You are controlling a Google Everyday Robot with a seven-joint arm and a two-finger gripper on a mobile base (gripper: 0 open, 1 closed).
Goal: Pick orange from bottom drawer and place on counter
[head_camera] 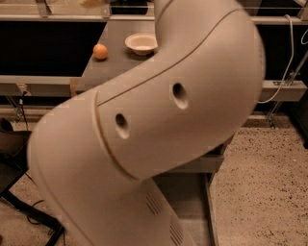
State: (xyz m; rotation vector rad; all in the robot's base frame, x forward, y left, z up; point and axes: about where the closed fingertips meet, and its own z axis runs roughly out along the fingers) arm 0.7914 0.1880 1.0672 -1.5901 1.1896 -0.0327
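Note:
The orange [100, 51] sits on the grey counter [108, 69], near its far left edge, and nothing holds it. My gripper [94, 3] shows only as a tan sliver at the top edge of the view, above and behind the orange and apart from it. My large cream arm [159, 125] fills the middle of the view and hides most of the cabinet. Part of the bottom drawer's grey floor [190, 209] shows below the arm, pulled out toward me.
A shallow cream bowl [141, 43] stands on the counter to the right of the orange. A white cable [288, 62] hangs at the right. Speckled floor [264, 192] lies to the right, and dark chair legs [29, 211] at lower left.

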